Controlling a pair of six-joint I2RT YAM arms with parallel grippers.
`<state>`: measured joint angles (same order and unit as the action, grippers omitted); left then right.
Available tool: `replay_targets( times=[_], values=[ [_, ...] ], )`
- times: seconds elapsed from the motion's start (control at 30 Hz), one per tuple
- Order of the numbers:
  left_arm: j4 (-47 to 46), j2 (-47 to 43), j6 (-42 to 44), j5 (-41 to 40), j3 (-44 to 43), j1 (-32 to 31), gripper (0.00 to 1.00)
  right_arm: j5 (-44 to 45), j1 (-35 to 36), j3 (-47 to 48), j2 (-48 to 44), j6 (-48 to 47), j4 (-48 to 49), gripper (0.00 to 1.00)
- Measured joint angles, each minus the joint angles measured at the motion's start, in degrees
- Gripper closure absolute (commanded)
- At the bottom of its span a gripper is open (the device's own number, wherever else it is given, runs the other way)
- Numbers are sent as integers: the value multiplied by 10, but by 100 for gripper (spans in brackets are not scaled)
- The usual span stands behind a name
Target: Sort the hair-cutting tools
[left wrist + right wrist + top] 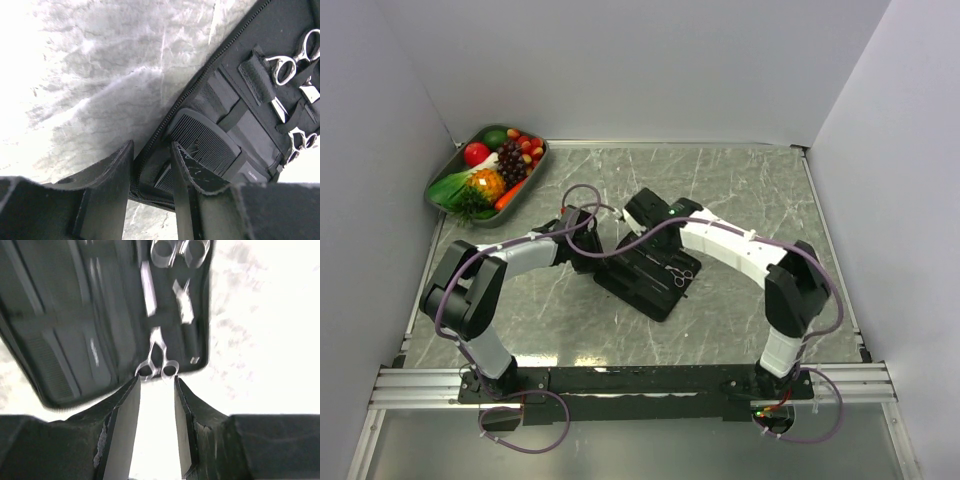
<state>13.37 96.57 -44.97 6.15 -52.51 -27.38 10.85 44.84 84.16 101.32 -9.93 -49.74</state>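
Right gripper [156, 378] nearer: jaws parted, empty. Scissors [159, 352] on its near side, rings toward the fingertips [129, 395], blades pointing away. Left gripper [151, 147] straddles pouch [280, 25] edge - grip unclear.

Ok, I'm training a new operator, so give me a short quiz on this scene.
1. True or false: the scissors lie loose on the table.
2. Where is the fruit tray? A) far left corner B) near right corner C) on the case
3. What lies just past the fingertips of the right gripper?
Key: 1 false, strapped in the case; 2 A; 3 scissor rings.
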Motion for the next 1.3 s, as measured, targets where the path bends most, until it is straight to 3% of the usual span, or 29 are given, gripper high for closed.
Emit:
replay_targets(
  times=[0.23,0.4,1.3],
  values=[
    [1,0,-3,1,0,-2,59,-13,-10,-144,-66,2,2,59],
    [0,-1,-3,1,2,-2,59,-20,-23,-197,-80,9,15,56],
    [-19,-25,-2,3,34,-1,59,-47,-71,-161,29,5,93,61]
  ],
)
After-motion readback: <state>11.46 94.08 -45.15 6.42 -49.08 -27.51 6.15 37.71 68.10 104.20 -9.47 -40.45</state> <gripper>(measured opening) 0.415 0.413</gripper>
